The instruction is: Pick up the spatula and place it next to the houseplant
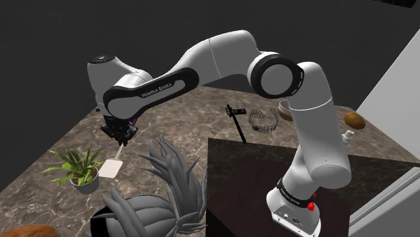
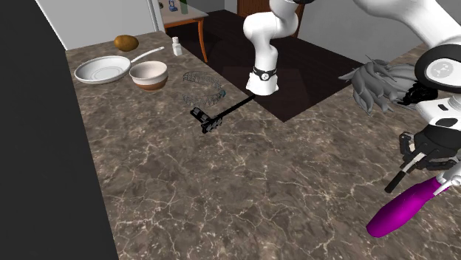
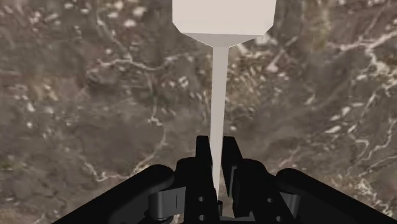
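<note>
A spatula hangs from my gripper [image 1: 121, 138]; its pale flat blade [image 1: 111, 168] is low over the marble countertop [image 1: 60, 145], just right of the small green houseplant [image 1: 81, 168] in a grey pot. In the wrist view both fingers clasp the thin pale shaft [image 3: 219, 95], and the blade [image 3: 224, 16] lies beyond the fingertips. My gripper [image 3: 218, 167] is shut on that shaft. In the second exterior view the gripper [image 2: 412, 155] sits at the right edge with a dark rod [image 2: 397, 179] slanting down from it. A purple rounded shape [image 2: 403, 210] lies just below.
A big grey spiky plant [image 1: 161, 192] stands to the left of the stand. Farther back on the counter are a black tool [image 2: 216, 117], a wire basket [image 2: 201, 87], a bowl [image 2: 148, 74], a pan [image 2: 103, 70] and a brown lump [image 2: 126, 43].
</note>
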